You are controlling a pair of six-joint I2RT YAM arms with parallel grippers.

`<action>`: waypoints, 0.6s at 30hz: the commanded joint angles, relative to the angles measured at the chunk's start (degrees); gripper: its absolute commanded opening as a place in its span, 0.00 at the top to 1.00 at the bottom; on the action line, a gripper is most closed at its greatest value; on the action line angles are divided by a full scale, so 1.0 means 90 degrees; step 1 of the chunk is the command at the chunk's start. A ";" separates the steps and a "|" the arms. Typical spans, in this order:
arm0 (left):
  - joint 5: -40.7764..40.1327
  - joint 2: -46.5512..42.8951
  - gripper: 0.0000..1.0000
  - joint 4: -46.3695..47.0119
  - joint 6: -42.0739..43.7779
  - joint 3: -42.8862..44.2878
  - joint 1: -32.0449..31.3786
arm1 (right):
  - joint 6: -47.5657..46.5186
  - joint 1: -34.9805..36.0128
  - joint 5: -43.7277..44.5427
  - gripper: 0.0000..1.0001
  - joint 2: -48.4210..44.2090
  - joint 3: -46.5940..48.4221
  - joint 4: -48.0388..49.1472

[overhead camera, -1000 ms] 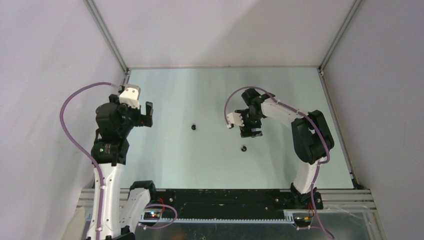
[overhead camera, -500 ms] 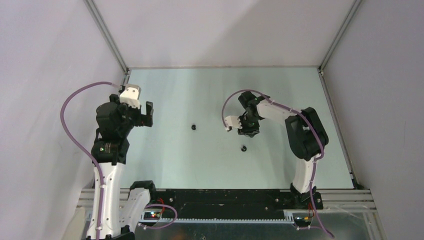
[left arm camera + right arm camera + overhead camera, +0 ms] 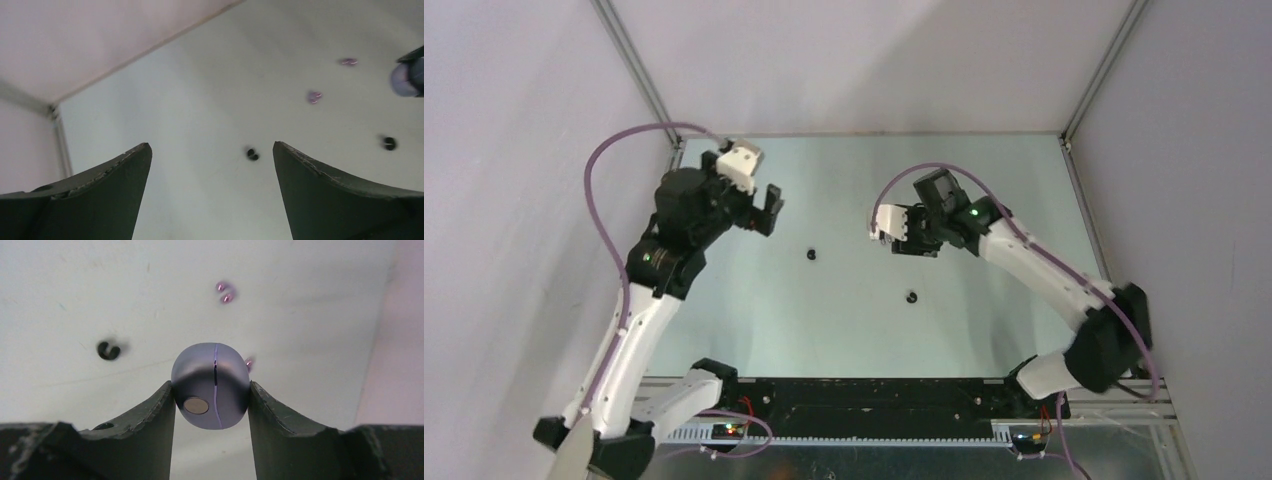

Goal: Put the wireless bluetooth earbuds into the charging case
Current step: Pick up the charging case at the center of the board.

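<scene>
The right claw (image 3: pixel 210 390) was clenched on the round grey-purple charging case (image 3: pixel 210 375), which half hid one purple earbud (image 3: pixel 248 362); a second purple earbud (image 3: pixel 224 292) and a black earbud (image 3: pixel 108 350) lay apart on the tabletop (image 3: pixel 60 280) behind. The left claw (image 3: pixel 211 146) hung spread wide, holding nothing, with the case cut off at the right edge of its view. Overhead, the black earbuds (image 3: pixel 811 254) showed as two specks; the purple ones and the case could not be made out.

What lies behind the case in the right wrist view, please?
A purple earbud peeks out at the charging case's right edge; most of it, and the table directly behind, is covered.
</scene>
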 commanded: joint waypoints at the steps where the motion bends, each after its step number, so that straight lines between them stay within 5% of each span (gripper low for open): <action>1: 0.0340 0.0934 0.01 -0.0101 -0.0019 0.1217 -0.0957 | 0.1184 0.0428 -0.0421 0.88 -0.1022 0.0016 0.0362; 7: 0.2451 0.2067 0.01 0.0328 -0.1641 0.1816 -0.1133 | 0.1942 0.0678 -0.0416 0.89 -0.1987 -0.0410 0.1217; 18: 0.2984 0.2417 0.01 0.1295 -0.2650 0.1342 -0.2289 | 0.2951 0.0704 -0.0100 0.93 -0.2445 -0.0695 0.2372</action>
